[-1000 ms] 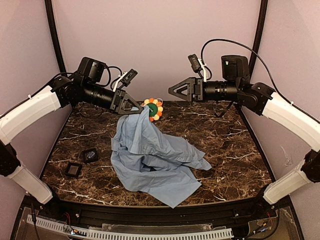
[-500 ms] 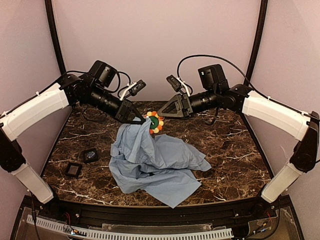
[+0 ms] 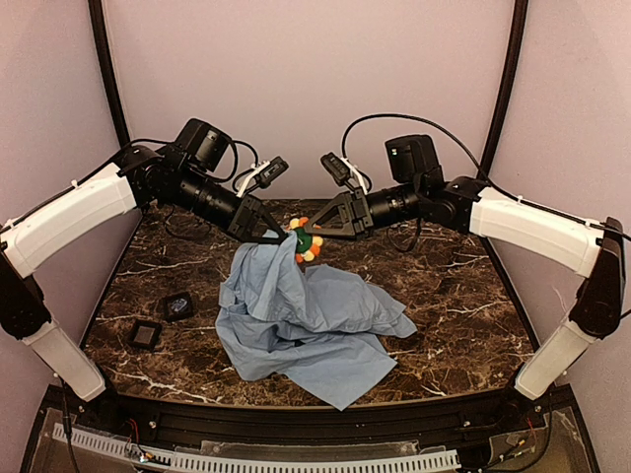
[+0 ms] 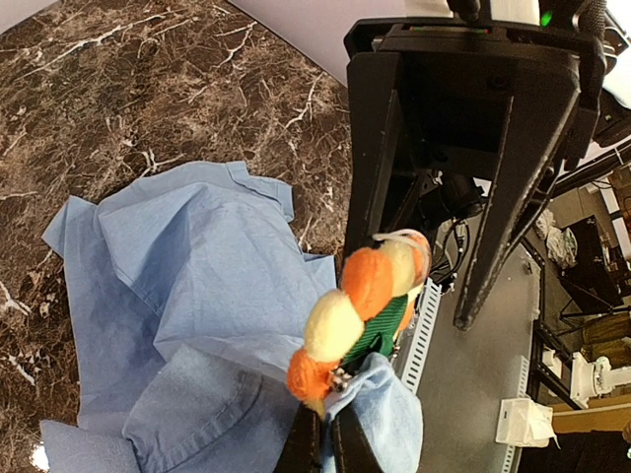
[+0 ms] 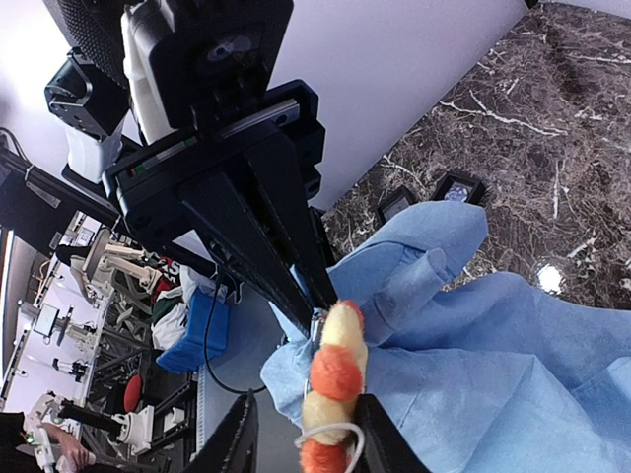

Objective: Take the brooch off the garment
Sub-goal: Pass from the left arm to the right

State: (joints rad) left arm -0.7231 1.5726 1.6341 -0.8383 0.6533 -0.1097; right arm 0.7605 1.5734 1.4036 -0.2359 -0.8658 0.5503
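The light blue shirt [image 3: 301, 315] lies heaped on the marble table, with one fold lifted into the air. My left gripper [image 3: 279, 235] is shut on that fold, right beside the pin. The left wrist view shows its jaws [image 4: 323, 441] pinching blue fabric just under the brooch [image 4: 360, 310]. The brooch [image 3: 308, 240], with orange and yellow petals around a green centre, sits on the raised fold. My right gripper [image 3: 315, 228] is open, one finger on each side of the brooch [image 5: 337, 379]. In the right wrist view [image 5: 304, 434] the right finger is close against the petals.
Two small black square pads [image 3: 177, 305] [image 3: 145, 334] lie on the table left of the shirt. The marble table [image 3: 463, 286] has a black rail along its front edge. Pale walls close in the back and both sides.
My right gripper has swung left and forward, from well clear of the brooch to straddling it. The left gripper has lowered slightly with the fold and then held still.
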